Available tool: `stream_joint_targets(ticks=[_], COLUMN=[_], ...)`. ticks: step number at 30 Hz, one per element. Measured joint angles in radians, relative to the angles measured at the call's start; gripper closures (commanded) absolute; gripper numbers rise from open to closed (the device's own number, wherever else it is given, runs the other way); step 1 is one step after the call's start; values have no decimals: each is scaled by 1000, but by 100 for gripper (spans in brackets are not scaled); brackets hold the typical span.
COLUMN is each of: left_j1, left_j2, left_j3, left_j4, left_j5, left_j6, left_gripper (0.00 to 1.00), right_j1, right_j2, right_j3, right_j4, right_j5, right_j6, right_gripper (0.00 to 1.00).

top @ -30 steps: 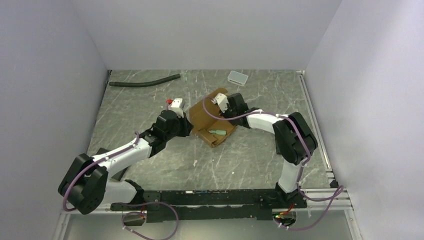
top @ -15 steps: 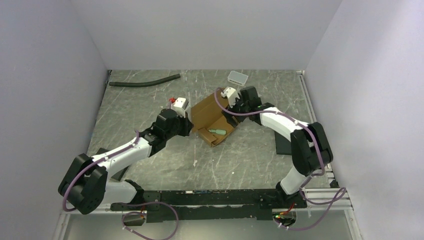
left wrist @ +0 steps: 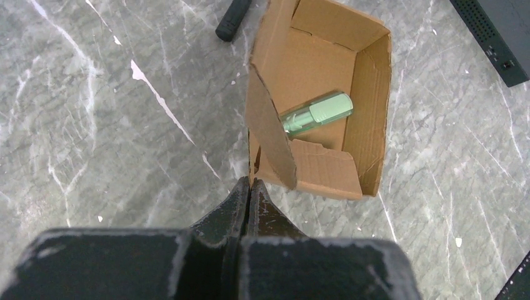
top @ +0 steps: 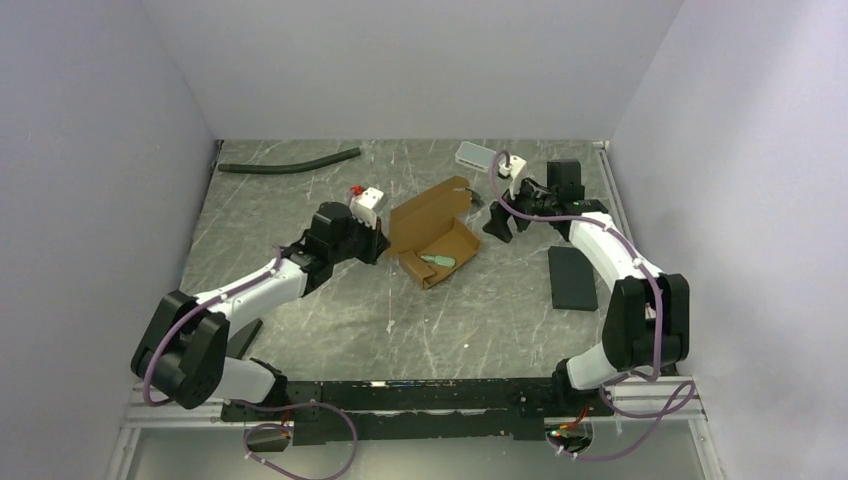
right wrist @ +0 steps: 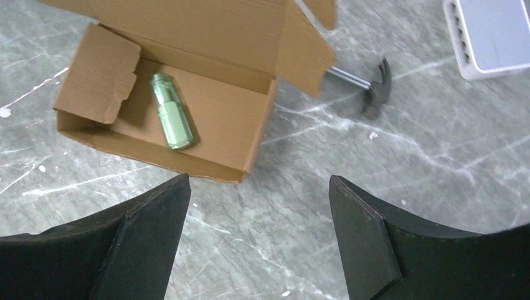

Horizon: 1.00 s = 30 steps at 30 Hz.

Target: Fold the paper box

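Closing the lid seems the step in hand: the paper box sits open on the bench, its lid raised and a green bottle inside. The left gripper has its jaws clenched just beside the box wall; the right gripper hovers apart, jaws released. Next, the lid likely needs pushing down.

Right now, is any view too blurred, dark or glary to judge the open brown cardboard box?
Top external view: even soft light, no glare; the open brown cardboard box is sharp but small. Left wrist view: box and green cylindrical bottle crisp; the shut left claw is a dark mass near the lens. Right wrist view: box clear; the open right claw darkens the bottom edge.
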Motion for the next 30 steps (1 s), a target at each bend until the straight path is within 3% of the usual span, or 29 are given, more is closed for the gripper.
stream_joint_targets(ticks=[7,12,17,21,25,29,30], left_j1=[46,64,71,75,81,84,86], left_j2=[29,52,74,85,86,100,105], left_j3=[15,39,73,82,82,99,101], left_j4=[2,-6,-24,-32,-38,-39,-39], left_j5=[97,140,170,178,176,172,171], left_j6=[35,57,72,74,59,15,0], left_gripper=[100,100,100,100,100,99,95], right_j1=[6,10,28,40,48,55,56], right_j2=[129,294,386,407,405,346,323], right_j3=[84,216,296,322,315,231,207], right_j4=[35,79,73,63,61,104,116], right_j5=[-90,-143,-154,-154,-153,-128,-117], right_j6=[-13,-11,-33,-46,-51,-33,-27], right_gripper=[18,27,49,78,99,100,100])
